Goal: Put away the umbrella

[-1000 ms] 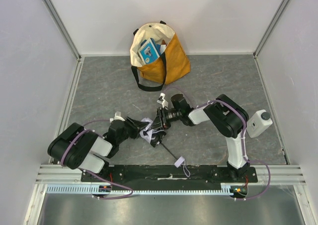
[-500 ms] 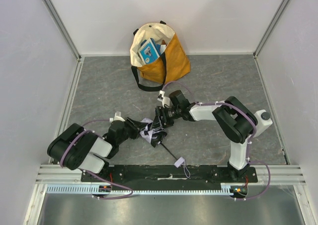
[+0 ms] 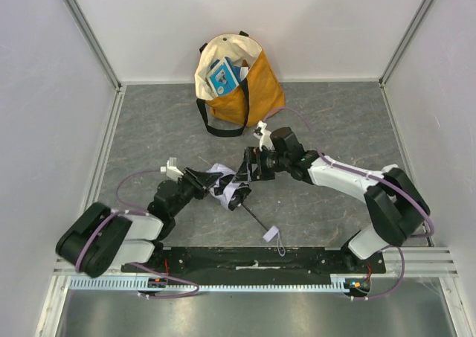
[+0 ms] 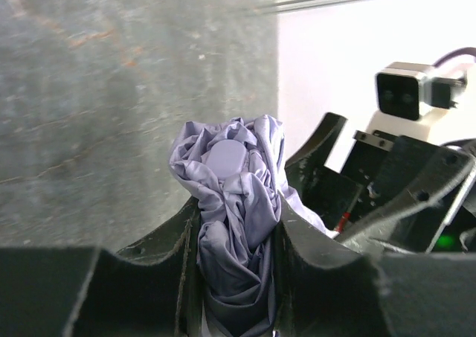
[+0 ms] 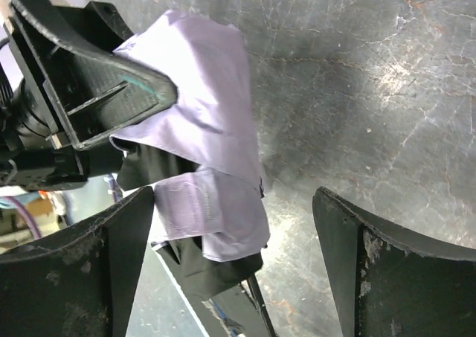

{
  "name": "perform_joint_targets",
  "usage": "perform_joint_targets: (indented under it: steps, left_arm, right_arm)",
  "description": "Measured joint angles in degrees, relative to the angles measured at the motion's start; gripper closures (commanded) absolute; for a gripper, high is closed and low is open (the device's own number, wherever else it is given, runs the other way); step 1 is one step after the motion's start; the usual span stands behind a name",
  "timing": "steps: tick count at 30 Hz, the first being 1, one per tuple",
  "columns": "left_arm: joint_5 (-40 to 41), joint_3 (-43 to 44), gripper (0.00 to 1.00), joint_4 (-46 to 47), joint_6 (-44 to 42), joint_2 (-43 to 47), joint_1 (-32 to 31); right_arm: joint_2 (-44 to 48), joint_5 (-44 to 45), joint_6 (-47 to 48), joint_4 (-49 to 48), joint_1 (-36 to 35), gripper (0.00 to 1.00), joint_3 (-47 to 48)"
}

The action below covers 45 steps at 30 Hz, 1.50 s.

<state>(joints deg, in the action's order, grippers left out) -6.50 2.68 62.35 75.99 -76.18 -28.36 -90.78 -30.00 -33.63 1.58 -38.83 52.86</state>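
Note:
The umbrella (image 3: 225, 185) is a folded bundle of pale lavender fabric in the middle of the floor. Its slim black shaft (image 3: 253, 218) runs toward the near edge and ends at a small lavender wrist strap (image 3: 271, 236). My left gripper (image 3: 210, 182) is shut on the crumpled canopy (image 4: 234, 192), with fabric bulging out between its fingers (image 4: 167, 240). My right gripper (image 3: 246, 173) stands wide open just to the right of the bundle. In the right wrist view the umbrella (image 5: 208, 143) lies beside the left finger (image 5: 111, 262), with nothing gripped.
A mustard-and-cream tote bag (image 3: 239, 84) stands open at the back wall with a blue box inside and a black strap hanging on the floor. White walls enclose the grey floor (image 3: 149, 129) on three sides. The left gripper's finger (image 5: 97, 84) shows in the right wrist view.
My right gripper has opened wide and let go of the umbrella, and its arm has stretched out and risen. The left gripper has carried the bundle slightly up and away from the near edge.

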Motion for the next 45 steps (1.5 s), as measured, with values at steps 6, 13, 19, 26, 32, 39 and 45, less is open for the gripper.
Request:
perform_joint_targets:
  steps: [6, 13, 19, 26, 32, 39, 45]
  left_arm:
    - [0.0, 0.02, 0.98, -6.03, -4.04, 14.03, 0.07]
    - [-1.29, 1.18, 0.98, -7.45, -4.46, 19.32, 0.37]
    - [-2.64, 2.97, 0.98, -2.67, -2.75, 20.06, 1.07]
    - [-2.86, 8.68, 0.98, 5.29, 2.84, 17.27, 1.66]
    - [-3.02, 16.74, 0.98, 8.46, 4.68, 15.08, 1.66]
    - [-3.04, 22.14, 0.98, 10.05, 6.49, 9.33, 1.66]
    - [-3.13, 23.1, 0.98, 9.79, 6.95, 7.43, 1.49]
  right_arm:
    - [8.87, 3.39, -4.83, 0.5, 1.73, 0.02, -1.09]
    - [19.5, 9.27, -16.85, 0.37, 10.95, 0.03, -1.73]
    - [21.46, 9.53, -25.22, -1.9, 12.5, 0.09, -7.96]
    - [22.36, 5.2, -43.04, -15.41, 12.59, 0.2, -21.27]
    - [18.67, 4.13, -58.73, -32.26, 7.89, 0.24, -24.24]
    - [9.42, 5.75, -74.64, -51.43, -1.09, 0.28, -24.5]
    - [6.01, 9.33, -78.82, -61.59, -5.7, 0.36, -23.63]
